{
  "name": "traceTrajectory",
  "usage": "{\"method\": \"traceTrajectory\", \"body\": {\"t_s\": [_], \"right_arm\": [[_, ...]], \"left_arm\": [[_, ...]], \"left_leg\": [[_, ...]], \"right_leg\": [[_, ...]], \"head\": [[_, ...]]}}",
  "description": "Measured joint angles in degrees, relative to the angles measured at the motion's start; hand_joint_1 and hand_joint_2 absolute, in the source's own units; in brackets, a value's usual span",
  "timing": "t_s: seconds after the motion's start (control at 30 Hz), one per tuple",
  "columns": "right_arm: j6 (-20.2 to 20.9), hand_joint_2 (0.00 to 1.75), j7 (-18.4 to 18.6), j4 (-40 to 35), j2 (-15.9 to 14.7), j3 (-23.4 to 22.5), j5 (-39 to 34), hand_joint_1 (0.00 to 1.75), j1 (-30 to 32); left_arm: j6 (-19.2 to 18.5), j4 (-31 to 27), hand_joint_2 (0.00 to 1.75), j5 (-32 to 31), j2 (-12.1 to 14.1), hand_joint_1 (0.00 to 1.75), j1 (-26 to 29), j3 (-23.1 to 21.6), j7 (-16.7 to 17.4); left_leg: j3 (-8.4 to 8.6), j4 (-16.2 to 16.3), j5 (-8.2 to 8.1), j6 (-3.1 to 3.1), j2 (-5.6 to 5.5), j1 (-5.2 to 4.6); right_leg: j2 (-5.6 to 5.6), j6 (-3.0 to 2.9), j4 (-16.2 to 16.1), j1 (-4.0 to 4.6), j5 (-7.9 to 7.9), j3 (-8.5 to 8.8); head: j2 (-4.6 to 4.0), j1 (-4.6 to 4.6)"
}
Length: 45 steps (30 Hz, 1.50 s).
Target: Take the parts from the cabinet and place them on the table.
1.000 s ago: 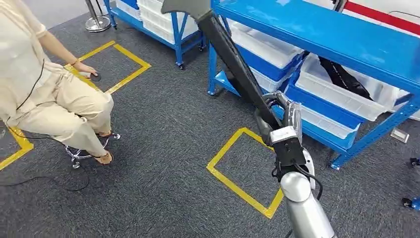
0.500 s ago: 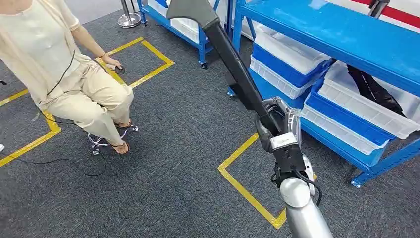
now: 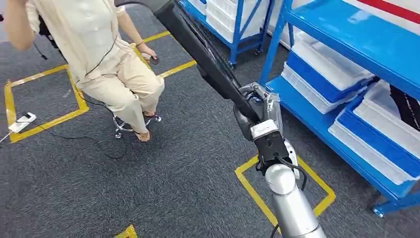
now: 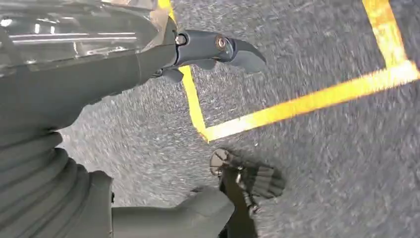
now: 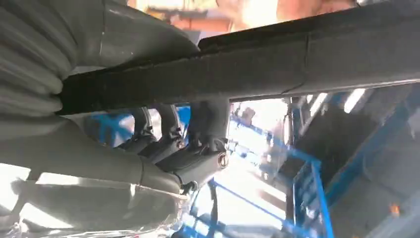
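A long black part point(image 3: 198, 44) slants from the top of the head view down to my right hand point(image 3: 255, 111), which grips its lower end in front of the blue cabinet point(image 3: 346, 34). In the right wrist view the dark fingers point(image 5: 188, 153) curl around the black bar of the part point(image 5: 277, 64). Another black part point(image 3: 408, 106) lies in a white bin on the cabinet's shelf at the right edge. My left hand point(image 4: 89, 99) hangs above the grey carpet with thumb and fingers apart and nothing in it.
A person point(image 3: 109, 54) sits on a stool at the upper left, close to the far end of the part. White bins point(image 3: 327, 64) fill the blue shelves. Yellow tape squares point(image 3: 257, 193) mark the carpet, and a power strip point(image 3: 20, 123) lies at the left.
The whole view has swung: the cabinet has slid to the right and the seated person toward the middle. My right hand still grips the long black part.
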Motion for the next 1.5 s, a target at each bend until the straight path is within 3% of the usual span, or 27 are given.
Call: {"method": "traceTrajectory", "body": {"t_s": [0.07, 0.13, 0.17, 0.2, 0.3, 0.33, 0.4, 0.43, 0.5, 0.53, 0.57, 0.63, 0.67, 0.7, 0.83, 0.87, 0.93, 1.0, 1.03, 1.07, 1.13, 1.17, 1.2, 1.23, 1.37, 1.43, 1.5], "right_arm": [[0.04, 1.75, -0.04, 1.07, 0.52, 0.28, -0.15, 1.75, -0.1], [0.04, 1.75, -0.07, 1.55, 1.2, 0.68, -0.15, 1.75, -0.7], [0.04, 1.75, -0.09, 1.72, 1.35, 0.92, -0.15, 1.75, -1.05], [0.04, 1.75, -0.13, 1.99, 1.63, 1.11, -0.17, 1.75, -1.36], [0.09, 1.75, -0.15, 2.42, 2.36, 1.35, -0.18, 1.75, -1.8], [0.11, 1.75, -0.15, 2.49, 2.8, 1.46, -0.15, 1.75, -2.06], [0.11, 1.75, -0.09, 2.55, 3.47, 1.73, -0.11, 1.75, -2.56], [0.09, 1.75, -0.09, 2.55, 3.54, 1.77, -0.02, 1.75, -2.68], [0.02, 1.75, 0.09, 2.71, 3.52, 1.75, 0.13, 1.75, -2.65], [0.02, 1.75, 0.11, 2.79, 3.52, 1.75, 0.15, 1.75, -2.56], [0.02, 1.75, 0.13, 2.82, 3.52, 1.75, 0.15, 1.75, -2.53], [-0.04, 1.75, 0.13, 2.82, 3.52, 1.75, 0.22, 1.75, -2.55], [-0.13, 1.75, 0.13, 2.77, 3.52, 1.75, 0.22, 1.75, -2.54], [-0.2, 1.75, 0.2, 2.58, 3.5, 1.75, 0.24, 1.75, -2.51], [-0.61, 1.75, 0.55, 1.61, 3.04, 1.66, 0.39, 1.75, -1.92], [-0.77, 1.75, 0.65, 1.16, 2.97, 1.51, 0.37, 1.75, -1.56], [-1.16, 1.75, 0.57, 0.54, 2.49, 1.14, 0.35, 1.75, -1.11], [-1.2, 1.75, 0.61, 0.43, 1.75, 0.74, 0.35, 1.75, -0.29], [-1.29, 1.75, 0.66, 0.41, 1.53, 0.57, 0.37, 1.75, 0.27], [-1.38, 1.75, 0.66, 0.3, 1.33, 0.39, 0.37, 1.75, 0.68], [-1.68, 1.75, 0.72, -0.31, 1.03, 0.09, 0.55, 1.75, 1.37], [-1.99, 1.75, 0.72, -0.98, 0.76, -0.26, 0.68, 1.75, 1.76], [-2.25, 1.75, 0.72, -1.54, 0.54, -0.53, 0.72, 1.75, 2.16], [-2.36, 1.75, 0.72, -1.79, 0.26, -0.7, 0.74, 1.75, 2.5], [-2.53, 1.75, 0.79, -3.14, -0.28, -1.29, 0.85, 1.75, 4.41], [-2.58, 1.75, 0.79, -3.65, -0.31, -1.51, 0.85, 1.75, 4.65], [-2.77, 1.75, 0.79, -4.11, -0.59, -1.7, 0.89, 1.75, 5.15]], "left_arm": [[0.17, 0.02, 1.75, 0.46, -0.26, 0.0, 0.08, 0.85, 0.04], [0.48, 0.02, 1.75, 0.79, -0.5, 0.0, 0.21, 1.2, 0.18], [0.63, 0.02, 1.75, 0.85, -0.59, 0.0, 0.21, 1.35, 0.26], [0.72, 0.02, 1.75, 0.87, -0.59, 0.0, 0.15, 1.68, 0.26], [0.85, 0.02, 1.75, 0.94, -0.72, 0.0, 0.5, 2.32, 0.28], [0.87, 0.02, 1.75, 0.94, -0.72, 0.0, 0.67, 2.36, 0.28], [0.74, 0.02, 1.75, 0.92, -0.76, 0.0, 0.67, 2.38, 0.28], [0.55, 0.02, 1.75, 0.83, -0.76, 0.0, 0.58, 2.38, 0.28], [0.18, 0.02, 1.75, 0.66, -0.83, 0.0, 0.49, 2.38, 0.28], [0.02, 0.02, 1.75, 0.55, -0.83, 0.0, 0.58, 2.38, 0.28], [-0.02, 0.02, 1.75, 0.39, -0.83, 0.0, 0.65, 2.38, 0.28], [-0.15, 0.02, 1.75, 0.3, -0.81, 0.0, 0.65, 2.4, 0.28], [-0.2, 0.0, 1.75, 0.13, -0.81, 0.0, 0.62, 2.4, 0.26], [-0.33, 0.0, 1.75, -0.17, -0.81, 0.0, 0.5, 2.4, 0.26], [-0.53, 0.0, 1.75, -0.96, -0.79, 0.0, 0.59, 2.38, 0.26], [-0.57, 0.0, 1.75, -1.16, -0.79, 0.0, 0.66, 2.38, 0.3], [-0.63, 0.0, 1.75, -1.44, -0.72, 0.0, 0.56, 2.36, 0.33], [-0.66, -0.02, 1.75, -1.57, -0.68, 0.0, 0.45, 2.34, 0.33], [-0.66, 0.0, 1.75, -1.68, -0.66, 0.0, 0.48, 2.34, 0.33], [-0.7, 0.0, 1.75, -1.99, -0.66, 0.0, 0.51, 2.34, 0.39], [-1.03, 0.0, 1.75, -2.54, -0.66, 0.0, 0.54, 2.23, 0.44], [-1.27, 0.0, 1.75, -2.8, -0.66, 0.0, 0.55, 2.12, 0.44], [-1.36, 0.0, 1.75, -3.06, -0.66, 0.0, 0.54, 2.05, 0.44], [-1.46, 0.0, 1.75, -3.34, -0.63, 0.0, 0.52, 2.03, 0.44], [-1.77, -0.02, 1.75, -3.98, -0.13, 0.0, 0.83, 1.81, 0.44], [-1.81, 0.0, 1.75, -4.15, -0.04, 0.0, 0.84, 1.75, 0.44], [-1.84, 0.0, 1.75, -4.39, -0.02, 0.0, 0.62, 1.75, 0.44]], "left_leg": [[0.02, 0.05, 0.02, -0.04, -1.66, 0.0], [0.07, 0.25, 0.05, -0.15, -3.12, 0.04], [-0.07, 0.41, 0.01, -0.33, -3.68, 0.04], [-0.41, 0.83, -0.09, -0.86, -4.38, -0.32], [-1.03, 0.5, 0.44, -1.88, -5.45, 0.18], [-1.3, 0.51, 0.42, -2.27, -5.89, 0.26], [-2.66, 3.85, -1.82, -2.63, -1.02, 0.1], [-4.66, 7.88, -4.0, -2.9, 0.41, 0.28], [-8.94, 16.4, -7.49, -3.29, 1.54, 0.57], [-9.89, 18.27, -7.68, -3.42, 1.74, 0.73], [-9.49, 17.43, -6.77, -3.46, 1.91, 0.83], [-5.1, 9.48, -2.74, -3.37, 2.59, 0.9], [-1.74, 3.9, -0.84, -3.19, 4.31, 0.88], [-0.6, 1.63, -1.56, -3.04, 6.31, 0.46], [-0.69, 1.15, -1.16, -1.59, 3.55, -0.29], [-0.07, 0.41, -0.64, -0.9, 3.01, 0.39], [0.03, 0.26, -0.48, -0.09, 2.11, 0.17], [0.02, 0.26, -0.52, 0.03, 0.62, 0.17], [0.03, 0.26, -0.54, 0.05, -0.19, 0.15], [0.03, 0.29, -0.54, 0.04, -0.9, 0.13], [0.12, 0.35, -0.55, -0.03, -2.45, 0.14], [0.17, 0.39, -0.59, -0.13, -3.23, 0.15], [0.08, 0.45, -0.62, -0.28, -3.91, 0.16], [-0.05, 0.87, -0.84, -0.77, -4.55, -0.3], [-0.55, 0.62, -0.62, -1.9, -6.29, 0.23], [-1.92, 4.09, -3.0, -2.23, -0.47, 0.04], [-6.35, 13.04, -7.32, -2.68, 1.58, 0.34]], "right_leg": [[0.18, 0.92, -0.62, -0.06, 1.43, -0.15], [1.08, 2.13, -9.95, -0.41, 5.76, 4.09], [2.96, 2.47, -14.74, -0.83, 7.58, 6.24], [4.58, 2.01, -16.05, -0.9, 7.48, 6.44], [3.02, 0.88, -16.05, -0.25, 7.9, 6.62], [2.38, 0.34, -16.38, -0.74, 8.17, 6.78], [1.31, -0.52, -16.6, -0.96, 8.31, 6.93], [0.68, -1.04, -16.59, -0.72, 8.23, 6.97], [-0.81, -1.28, -16.58, -0.31, 8.06, 6.97], [-1.46, -1.3, -16.58, -0.19, 8.03, 6.96], [-2.08, -1.32, -16.58, -0.15, 7.99, 6.97], [-3.22, -1.18, -16.57, -0.15, 7.83, 7.1], [-3.72, -1.07, -16.56, -0.15, 7.74, 7.27], [-4.08, -0.68, -16.54, 0.34, 7.5, 7.27], [-6.02, 0.61, -16.88, 0.62, 7.17, 7.77], [-5.4, 1.02, -16.34, 0.78, 6.68, 7.28], [-1.1, 0.37, -10.58, 0.29, 3.65, 5.02], [0.03, -0.04, -1.45, 0.05, 0.35, 0.28], [0.22, 0.26, 1.25, 0.04, -0.2, -1.34], [0.31, 0.63, 1.1, 0.03, 0.31, -1.6], [0.66, 1.81, -6.14, -0.11, 4.02, 1.51], [1.74, 2.28, -11.5, -0.33, 6.22, 4.04], [4.19, 2.36, -15.77, -0.83, 7.61, 5.86], [4.56, 1.7, -16.42, -0.66, 8.03, 5.88], [2.16, 0.4, -16.62, -0.69, 8.44, 6.63], [1.29, -0.32, -16.87, -0.84, 8.44, 6.91], [-0.07, -0.75, -16.86, -0.47, 8.17, 7.03]], "head": [[-0.02, -0.02], [0.0, -0.02], [0.0, 0.0], [0.0, -0.06], [0.0, 0.0], [0.0, -0.02], [0.0, -0.61], [-0.02, -0.66], [-0.02, -0.61], [-0.02, -0.66], [-0.02, -0.61], [-0.02, -0.63], [-0.02, -0.72], [-0.02, -0.66], [-0.02, -0.24], [0.0, -0.16], [0.0, -0.18], [-0.02, 0.09], [-0.02, 0.09], [0.0, 0.05], [-0.02, 0.07], [0.0, 0.09], [-0.02, 0.11], [0.0, 0.07], [0.0, 0.07], [0.0, -0.53], [-0.02, -0.5]]}}
